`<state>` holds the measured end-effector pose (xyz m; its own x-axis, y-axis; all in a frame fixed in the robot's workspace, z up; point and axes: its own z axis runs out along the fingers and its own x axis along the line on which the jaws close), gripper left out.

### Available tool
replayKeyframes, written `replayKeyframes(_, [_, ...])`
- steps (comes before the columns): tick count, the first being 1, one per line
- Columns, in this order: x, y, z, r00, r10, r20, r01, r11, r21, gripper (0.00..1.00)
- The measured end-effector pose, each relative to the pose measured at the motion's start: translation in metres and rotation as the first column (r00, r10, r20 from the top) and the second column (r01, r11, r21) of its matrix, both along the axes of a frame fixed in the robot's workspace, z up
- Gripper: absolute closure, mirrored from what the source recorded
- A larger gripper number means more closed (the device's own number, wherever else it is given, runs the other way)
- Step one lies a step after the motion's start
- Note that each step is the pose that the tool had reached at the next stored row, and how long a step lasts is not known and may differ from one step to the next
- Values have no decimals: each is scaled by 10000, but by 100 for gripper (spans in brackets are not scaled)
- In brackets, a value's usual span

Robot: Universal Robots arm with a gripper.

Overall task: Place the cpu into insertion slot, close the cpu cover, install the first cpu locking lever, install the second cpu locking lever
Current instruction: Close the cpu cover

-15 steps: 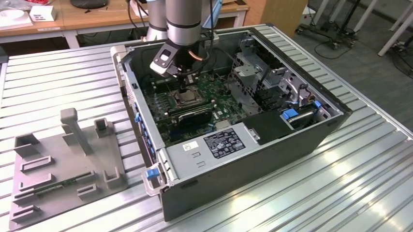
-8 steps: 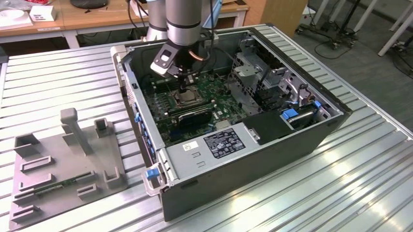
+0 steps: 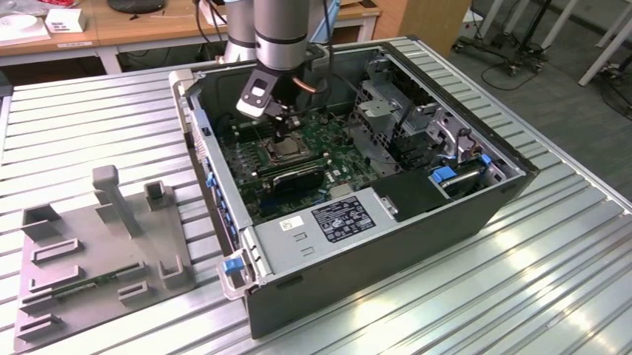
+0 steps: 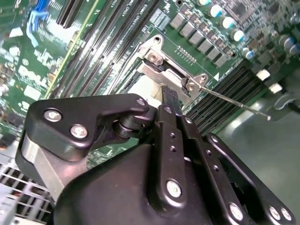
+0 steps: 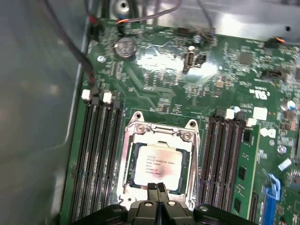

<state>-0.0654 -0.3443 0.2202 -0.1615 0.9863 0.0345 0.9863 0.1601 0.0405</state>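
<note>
Ribbed silvery metal tabletop point(image 3: 553, 281) out here, wooden desks behind, and on it one open black computer case point(image 3: 395, 251) lying on its side. Beside it, toward the exterior view's left, sits one grey moulded fixture block point(image 3: 99, 259). One grey robot arm point(image 3: 281, 29) reaches down into the case, its black gripper point(image 3: 286, 137) low over the green circuit board point(image 5: 164, 93).

The first wrist view gives us what the exterior view can't: the small square cpu with its silvery-grey top point(image 5: 158, 164) sits in the dark square insertion slot point(image 5: 189, 161), and the thin silvery cpu cover frame point(image 5: 159, 133) lies down around it, two rounded lugs at its far corners. Two fingertips, pressed together with nothing between them, rest right at the cover's near edge, just beside the chip. Four long black memory slots point(image 5: 98, 154) flank the socket on one side, what looks like four more on the other. One round coin battery point(image 5: 125, 47) lies farther up the board.

The second wrist view looks past the gripper's black knuckles and adds one thin metal lever rod point(image 4: 234, 104), running out from the cover's corner across the memory slots. Whether it is latched, I can't tell.
</note>
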Motion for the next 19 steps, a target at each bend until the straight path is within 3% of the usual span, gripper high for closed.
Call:
replayKeyframes(3, [0,0,-2,9985,556,0,-556,9985,0,89])
replayKeyframes(6, [0,0,-4,9940,1094,0,-1094,9940,0,89])
replayKeyframes(8, [0,0,-5,9894,1451,0,-1451,9894,0,89])
replayKeyframes(12, [0,0,-6,9768,2141,0,-2141,9768,0,89])
replayKeyframes(13, [0,0,-6,9753,2209,-1,-2209,9753,-4,89])
replayKeyframes(19, [0,0,-6,9743,2252,-9,-2252,9743,-39,89])
